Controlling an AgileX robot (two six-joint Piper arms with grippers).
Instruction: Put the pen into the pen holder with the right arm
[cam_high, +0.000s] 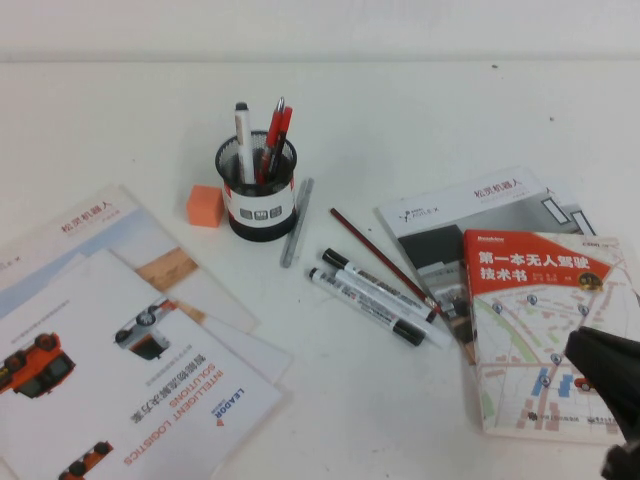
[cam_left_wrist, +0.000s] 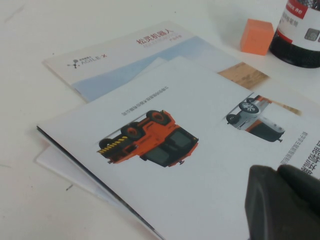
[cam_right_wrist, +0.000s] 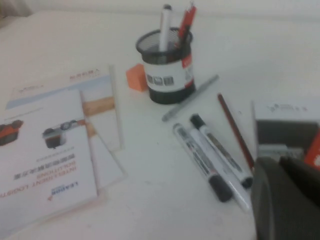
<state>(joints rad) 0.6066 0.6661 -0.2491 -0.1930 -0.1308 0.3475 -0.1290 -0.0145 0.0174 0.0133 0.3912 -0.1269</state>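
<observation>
Two white-barrelled markers with black caps lie side by side on the table, one nearer the front (cam_high: 365, 305) (cam_right_wrist: 200, 159) and one behind it (cam_high: 378, 284) (cam_right_wrist: 220, 152). The black mesh pen holder (cam_high: 257, 190) (cam_right_wrist: 167, 67) (cam_left_wrist: 300, 35) stands upright at the back left of them, with a white pen and red pens in it. My right gripper (cam_high: 592, 356) (cam_right_wrist: 280, 172) hangs shut and empty at the front right, over the orange book, apart from the markers. My left gripper (cam_left_wrist: 280, 175) is shut and empty above the brochures; it is out of the high view.
A slim silver pen (cam_high: 297, 222) and a dark-red pencil (cam_high: 380, 258) lie beside the markers. An orange eraser (cam_high: 205, 205) sits left of the holder. An orange book (cam_high: 540, 320) and a booklet (cam_high: 470, 215) lie at the right, brochures (cam_high: 120, 370) at the left.
</observation>
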